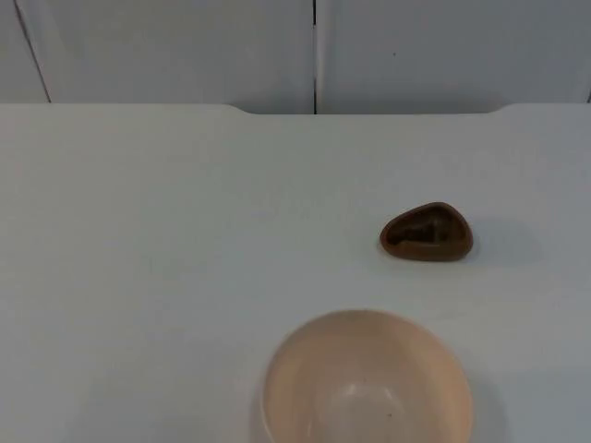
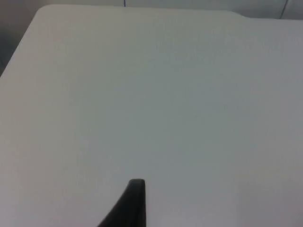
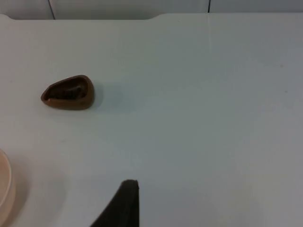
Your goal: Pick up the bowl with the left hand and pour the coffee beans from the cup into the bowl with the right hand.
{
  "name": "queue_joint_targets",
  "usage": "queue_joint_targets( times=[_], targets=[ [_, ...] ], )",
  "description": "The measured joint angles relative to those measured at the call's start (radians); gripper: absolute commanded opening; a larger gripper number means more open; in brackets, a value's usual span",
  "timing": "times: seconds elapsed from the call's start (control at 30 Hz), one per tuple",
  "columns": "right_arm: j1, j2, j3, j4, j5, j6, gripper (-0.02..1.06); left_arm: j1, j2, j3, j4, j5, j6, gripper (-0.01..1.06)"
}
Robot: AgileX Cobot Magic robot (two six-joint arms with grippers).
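Observation:
A pale peach bowl (image 1: 367,380) stands at the table's near edge, a little right of the middle, and looks empty. Beyond it to the right sits a small brown teardrop-shaped cup (image 1: 427,233) with dark coffee beans inside. The right wrist view also takes in the cup (image 3: 68,92) and a sliver of the bowl's rim (image 3: 4,184); my right gripper (image 3: 125,203) hangs well back from both, touching nothing. My left gripper (image 2: 135,203) hovers over bare white table, away from the bowl and the cup. Both arms wait off to the sides.
The white table top (image 1: 138,231) ends at a grey partition wall (image 1: 185,46) with a vertical seam. A shallow notch cuts into the table's far edge in the middle. The table's left corner (image 2: 42,9) lies ahead of my left gripper.

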Motion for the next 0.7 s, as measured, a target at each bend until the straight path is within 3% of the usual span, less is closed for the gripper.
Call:
queue_joint_targets(
  times=[0.7],
  targets=[
    [0.000,0.000,0.000,0.000,0.000,0.000,1.05,0.000,0.207,-0.022,-0.036,-0.157,0.006,1.05]
  ],
)
